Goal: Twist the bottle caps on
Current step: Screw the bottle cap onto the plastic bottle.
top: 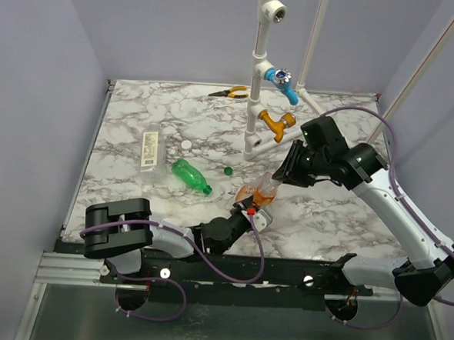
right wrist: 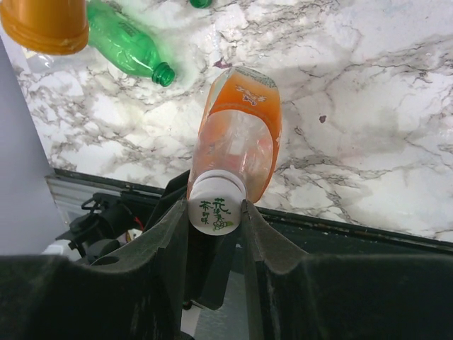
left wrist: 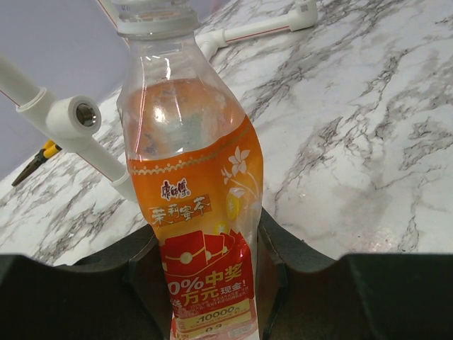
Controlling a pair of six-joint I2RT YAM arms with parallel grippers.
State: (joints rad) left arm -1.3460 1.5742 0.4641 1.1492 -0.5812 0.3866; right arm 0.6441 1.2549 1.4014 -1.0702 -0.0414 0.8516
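Observation:
The wide orange bottle (top: 261,194) is held tilted above the table between both grippers. My left gripper (top: 245,212) is shut on its lower body, and the left wrist view shows the red-and-orange label (left wrist: 202,234) between the jaws of that gripper (left wrist: 207,273). My right gripper (top: 286,174) is shut on the bottle's white cap (right wrist: 217,205), which sits on the neck. The slim green bottle (top: 190,175) lies capless, its dark green cap (top: 228,170) beside it. The clear bottle (top: 149,150) lies at the left, with a white cap (top: 186,145) to its right.
The white pipe frame (top: 258,72) stands at the back centre with a blue tap handle (top: 283,79) and an orange tap handle (top: 278,123). Pliers (top: 230,93) lie at the back. Purple walls close in the left, back and right sides.

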